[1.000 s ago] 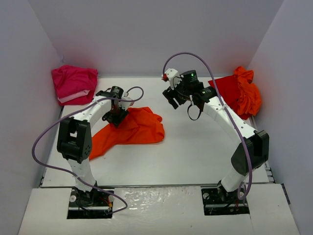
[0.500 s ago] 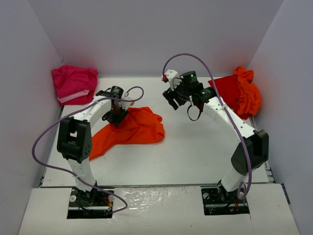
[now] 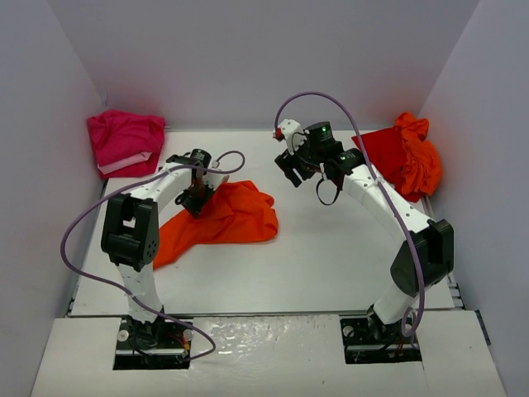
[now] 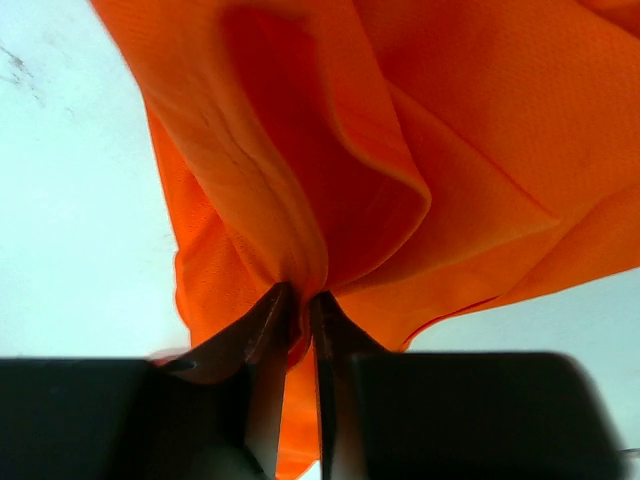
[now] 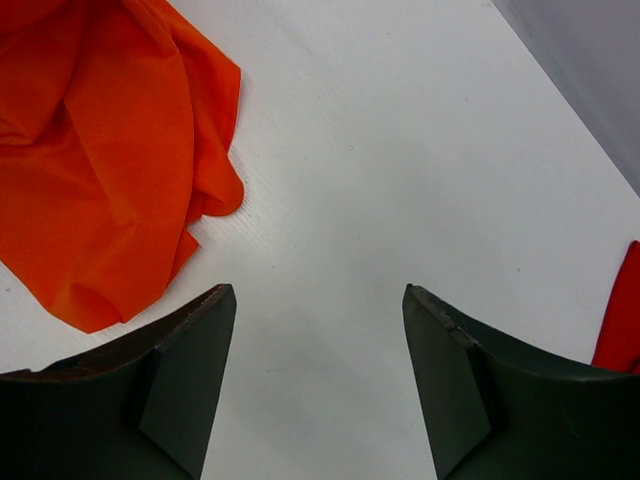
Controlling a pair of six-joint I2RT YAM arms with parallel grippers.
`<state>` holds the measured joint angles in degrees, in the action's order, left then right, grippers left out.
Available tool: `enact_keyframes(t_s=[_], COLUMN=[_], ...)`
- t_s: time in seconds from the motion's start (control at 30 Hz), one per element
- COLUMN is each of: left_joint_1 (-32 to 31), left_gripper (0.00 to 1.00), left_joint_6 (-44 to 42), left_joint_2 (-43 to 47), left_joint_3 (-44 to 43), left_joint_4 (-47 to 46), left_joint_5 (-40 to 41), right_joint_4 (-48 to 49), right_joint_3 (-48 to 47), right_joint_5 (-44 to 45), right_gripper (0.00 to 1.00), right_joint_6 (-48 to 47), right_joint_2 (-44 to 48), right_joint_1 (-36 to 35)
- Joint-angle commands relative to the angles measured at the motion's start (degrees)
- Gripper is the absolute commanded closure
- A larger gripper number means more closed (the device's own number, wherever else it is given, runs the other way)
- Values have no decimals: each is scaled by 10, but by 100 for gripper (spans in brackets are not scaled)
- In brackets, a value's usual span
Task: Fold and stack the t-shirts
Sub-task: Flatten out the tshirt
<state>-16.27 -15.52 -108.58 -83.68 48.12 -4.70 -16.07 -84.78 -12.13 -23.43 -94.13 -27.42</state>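
from above: the orange t-shirt lies crumpled on the left half of the white desk, with a long tail of cloth running toward the near left. the left tool is down on the shirt's far left edge, touching the fabric. the right tool hangs over the far middle of the desk, apart from the orange t-shirt. a pink t-shirt sits bunched in the far left corner, and a heap of red t-shirts lies in the far right corner against the wall.

left wrist: the left tool is almost closed, its two dark fingers nearly meeting on a thin ridge of orange cloth pinched between them. from that pinch the orange t-shirt fans out in deep folds and fills most of the view. white desk shows at the left and at the lower right.

right wrist: the right tool is spread wide and grips nothing — only bare desk shows between its fingers. the rumpled edge of the orange t-shirt fills the upper left, its lowest corner near the left finger; whether they touch cannot be told from here. a sliver of the red t-shirts shows at the right edge.
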Motion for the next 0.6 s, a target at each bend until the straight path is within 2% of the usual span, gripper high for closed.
enact_keyframes(t_s=[0.0, 0.17, 0.33, 0.4, 0.5, 0.57], left_joint_1=[-6, -7, -4, 0, 9, 12], left_gripper=[100, 100, 100, 100, 100, 100], left_joint_6=[9, 14, 4, -2, -14, -19], left_joint_2=[2, 13, 74, 96, 132, 146], left_joint_3=[-19, -18, -51, -81, -178, -248], left_joint_4=[9, 1, 17, 33, 76, 111], left_joint_5=[8, 23, 42, 42, 62, 72], right_joint_4=[36, 38, 43, 43, 44, 43], right_joint_3=[2, 5, 13, 13, 11, 9], right_joint_5=[4, 5, 2, -3, -14, -29], right_gripper=[35, 35, 34, 34, 28, 27], right_joint_6=[-2, -2, -1, 1, 5, 9], right_joint_2=[34, 35, 34, 31, 27, 22], right_joint_1=[1, 2, 2, 2, 1, 1])
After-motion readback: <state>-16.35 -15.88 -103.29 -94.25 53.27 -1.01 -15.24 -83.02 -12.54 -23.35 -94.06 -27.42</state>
